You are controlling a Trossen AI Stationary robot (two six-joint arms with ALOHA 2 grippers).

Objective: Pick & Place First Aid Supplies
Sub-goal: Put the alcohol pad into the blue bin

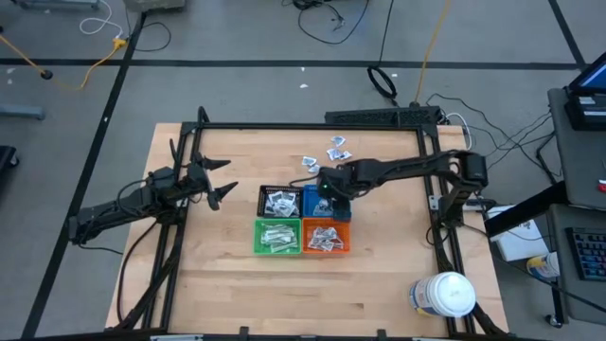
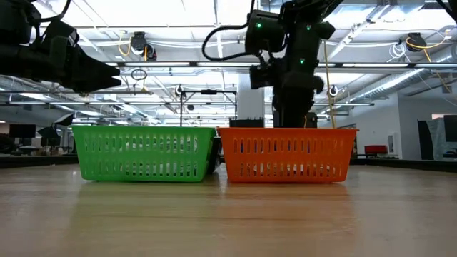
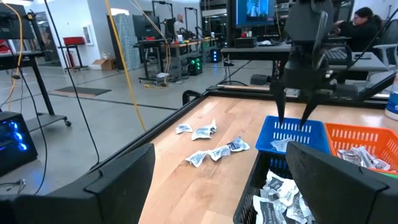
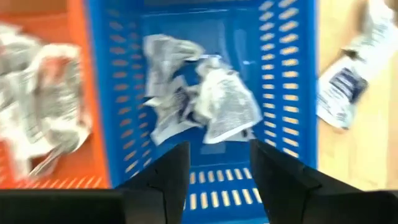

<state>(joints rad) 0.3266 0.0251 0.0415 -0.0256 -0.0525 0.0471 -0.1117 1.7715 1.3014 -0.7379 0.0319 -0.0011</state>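
Several small white wrapped packets (image 4: 205, 102) lie crumpled on the floor of the blue bin (image 4: 298, 93). My right gripper (image 4: 219, 165) hangs just above that bin (image 1: 313, 199), pointing steeply down, open, with nothing between its fingers; the left wrist view shows its fingers (image 3: 292, 115) over the bin's rim. More packets fill the black bin (image 1: 280, 202), the green bin (image 1: 277, 237) and the orange bin (image 1: 327, 237). A few loose packets (image 1: 327, 152) lie flat on the table beyond the bins. My left gripper (image 1: 222, 182) waits open, level, to the left of the bins.
The four bins stand together in a square at the table's middle. A large white jar (image 1: 445, 294) stands at the near right corner. A dark frame (image 1: 312, 125) runs around the table's far and side edges. Bare wood lies near the front edge.
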